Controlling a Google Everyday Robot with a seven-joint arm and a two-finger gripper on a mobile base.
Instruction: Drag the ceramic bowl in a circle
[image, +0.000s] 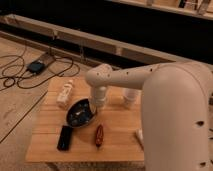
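Near edge of wooden table: flat black rectangular device, reddish-brown oblong object. Behind them, left of centre: dark blue-black glossy ceramic bowl, looks tilted. You hold it: gripper closed on right rim. Grasp done; circle judged unfinished, release left. Beyond: white plastic bottle, small white cup.

The robot's thick white arm fills the near right of the scene, its big link rising from the bottom edge. A slimmer section reaches left to a rounded joint, where the wrist turns straight down. The tool sits at the wrist's lower end, left of centre, low over the bench, fingers closed together.
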